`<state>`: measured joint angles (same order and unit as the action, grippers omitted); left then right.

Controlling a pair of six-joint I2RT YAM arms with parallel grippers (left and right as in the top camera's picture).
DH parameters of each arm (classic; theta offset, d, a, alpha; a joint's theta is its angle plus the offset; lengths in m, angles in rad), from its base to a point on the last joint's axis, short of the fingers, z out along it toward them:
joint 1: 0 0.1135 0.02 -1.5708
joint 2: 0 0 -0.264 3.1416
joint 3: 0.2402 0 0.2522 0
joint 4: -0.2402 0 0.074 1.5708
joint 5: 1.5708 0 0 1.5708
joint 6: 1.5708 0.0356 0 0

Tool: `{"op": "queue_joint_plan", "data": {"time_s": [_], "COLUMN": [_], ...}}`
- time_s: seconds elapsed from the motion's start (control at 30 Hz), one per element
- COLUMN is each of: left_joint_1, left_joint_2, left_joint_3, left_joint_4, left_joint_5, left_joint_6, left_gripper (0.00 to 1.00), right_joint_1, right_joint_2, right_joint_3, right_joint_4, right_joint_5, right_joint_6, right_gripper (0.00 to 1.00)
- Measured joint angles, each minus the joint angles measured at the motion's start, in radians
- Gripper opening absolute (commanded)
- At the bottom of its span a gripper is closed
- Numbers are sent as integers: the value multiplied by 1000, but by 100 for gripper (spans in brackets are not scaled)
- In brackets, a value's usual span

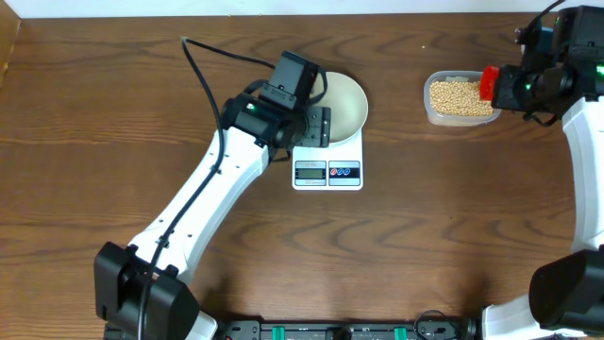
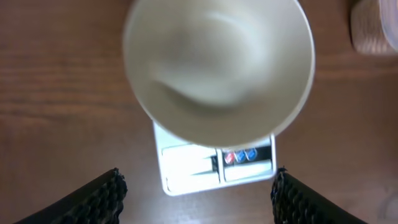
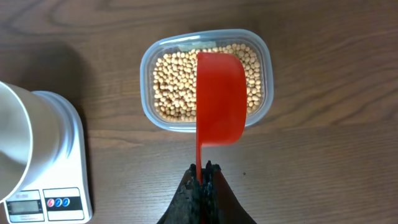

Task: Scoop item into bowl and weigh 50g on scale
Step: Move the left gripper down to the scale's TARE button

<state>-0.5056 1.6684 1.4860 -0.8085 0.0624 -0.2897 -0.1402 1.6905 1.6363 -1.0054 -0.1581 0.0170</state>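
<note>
A robotics lab bench: wood-grain table (image 1: 425, 217) flanked by mounted arms (image 1: 217, 189)

Left arm (image 1: 217, 179) and right arm (image 1: 587, 161) were white shells with chunky black joints, with a little green light glowing on each. A thin black cable (image 1: 200, 71) ran off the left one. The left fingers (image 2: 99, 196) were black with ribbed edges.

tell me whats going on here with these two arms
The right gripper is shut on the handle of a red scoop, held over the clear tub of beans. The white bowl sits empty on the scale, so no beans have been moved yet. The left gripper hangs open above the bowl, holding nothing.
</note>
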Motion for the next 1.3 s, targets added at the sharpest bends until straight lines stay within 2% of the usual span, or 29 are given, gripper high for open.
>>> {"op": "queue_joint_plan", "data": {"time_s": [0.3, 0.4, 0.5, 0.53, 0.57, 0.73, 0.9, 1.07, 1.3], "left_joint_1": [-87, -116, -135, -137, -138, -138, -138, -138, -138], "left_joint_2": [0, 0, 3, 4, 5, 6, 6, 6, 6], "left_joint_3": [-58, -127, -189, -206, -222, -296, -367, -440, -458], "left_joint_4": [-26, 5, 43, 56, 68, 149, 294, 430, 491], "left_joint_5": [14, 15, 18, 18, 19, 17, 14, 14, 13], "left_joint_6": [-2, -3, -2, -3, -1, -2, -1, 58, 146], "left_gripper": [65, 49, 23, 10, 7, 8, 7, 8, 7], "right_joint_1": [-8, -8, -8, -8, -8, -8, -8, -8, -8], "right_joint_2": [15, 15, 15, 15, 15, 15, 15, 15, 15], "right_joint_3": [-17, -17, -17, -17, -17, -17, -17, -17, -17], "right_joint_4": [14, 14, 14, 14, 14, 14, 14, 16, 16], "right_joint_5": [-6, -6, -6, -6, -7, -15, -23, -25, -26], "right_joint_6": [0, 0, 0, 0, 0, 0, 0, 0, 0], "right_gripper": [2, 2, 2, 2, 2, 2, 2, 2, 2]}}
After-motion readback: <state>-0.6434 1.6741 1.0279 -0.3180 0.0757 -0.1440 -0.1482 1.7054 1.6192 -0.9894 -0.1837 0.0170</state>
